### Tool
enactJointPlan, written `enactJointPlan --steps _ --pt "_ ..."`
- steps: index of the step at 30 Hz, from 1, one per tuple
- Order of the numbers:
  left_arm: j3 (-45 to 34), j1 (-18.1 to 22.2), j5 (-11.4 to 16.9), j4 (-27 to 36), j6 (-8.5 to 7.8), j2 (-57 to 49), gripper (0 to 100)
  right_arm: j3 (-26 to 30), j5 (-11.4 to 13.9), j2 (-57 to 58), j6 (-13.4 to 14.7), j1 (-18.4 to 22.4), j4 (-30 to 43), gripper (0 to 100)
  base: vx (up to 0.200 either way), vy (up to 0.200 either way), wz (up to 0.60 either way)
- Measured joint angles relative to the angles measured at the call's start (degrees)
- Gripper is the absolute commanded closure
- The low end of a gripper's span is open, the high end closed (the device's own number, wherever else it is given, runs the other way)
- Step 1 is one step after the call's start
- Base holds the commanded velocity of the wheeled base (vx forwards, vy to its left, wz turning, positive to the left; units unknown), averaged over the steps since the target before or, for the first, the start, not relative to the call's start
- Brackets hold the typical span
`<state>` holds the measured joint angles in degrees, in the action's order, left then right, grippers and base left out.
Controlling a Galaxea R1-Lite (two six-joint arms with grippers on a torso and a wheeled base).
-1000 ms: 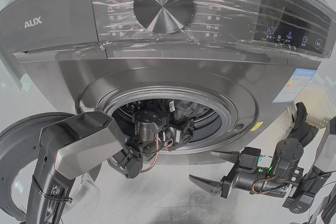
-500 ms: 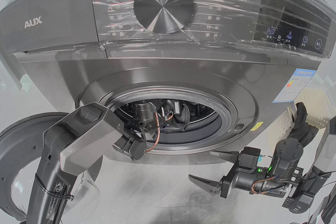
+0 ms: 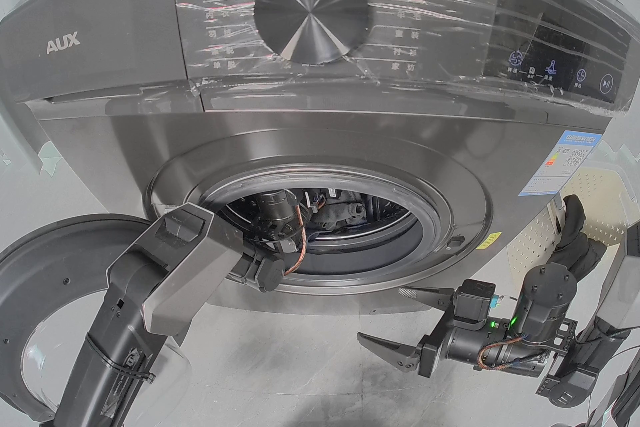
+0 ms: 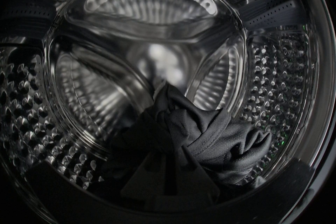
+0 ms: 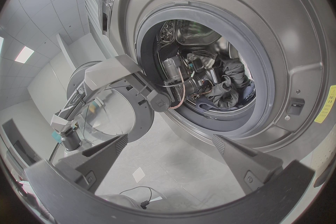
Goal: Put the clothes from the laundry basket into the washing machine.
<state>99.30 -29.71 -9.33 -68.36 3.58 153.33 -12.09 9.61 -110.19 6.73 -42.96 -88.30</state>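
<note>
Left gripper [image 4: 168, 168] is inside the drum [image 4: 280, 70] of the machine [image 3: 320, 135], clamped on 1 dark garment [image 4: 210, 137] bunched low in the drum. Right gripper [image 3: 380, 315] hangs over the floor [image 3: 300, 375], near and right of the opening, jaws wide apart. Door [image 3: 40, 288] stands open at left. Basket [image 3: 593, 195], far right, has 1 dark item [image 3: 573, 241] at its edge.

My gripper [image 4: 168, 161] is inside the drum [image 4: 280, 74], and its two fingers [image 4: 196, 184] are pressed together on a dark cloth [image 4: 213, 144]. The cloth is bunched and twisted just at the fingertips and spreads toward the drum wall; I cannot tell if it touches there. The wall is shiny metal with many small holes, and a rib [image 4: 273, 13] crosses it. The back [image 4: 150, 0] shows three rounded bulges.
</note>
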Motion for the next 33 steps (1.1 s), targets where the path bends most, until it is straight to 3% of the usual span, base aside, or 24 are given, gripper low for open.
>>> enactJointPlan --steps 5,6,16,33 --pt "0.7 0.1 -0.3 0.5 -0.04 1.5 100 0.0 0.0 0.0 0.0 0.0 0.0 0 0.0 0.0 0.0" --pt "0.7 0.1 -0.3 0.5 -0.06 1.6 0 0.0 0.0 0.0 0.0 0.0 0.0 0 0.0 0.0 0.0" --pt "-2.5 0.0 0.1 -0.8 -0.11 0.7 0 0.0 0.0 -0.4 0.1 0.0 0.0 0 0.0 0.0 0.0" --pt "-24.1 -2.9 5.3 -0.4 -0.59 -10.3 0 0.0 0.0 -0.5 0.1 0.0 0.0 0 0.0 0.0 0.0"
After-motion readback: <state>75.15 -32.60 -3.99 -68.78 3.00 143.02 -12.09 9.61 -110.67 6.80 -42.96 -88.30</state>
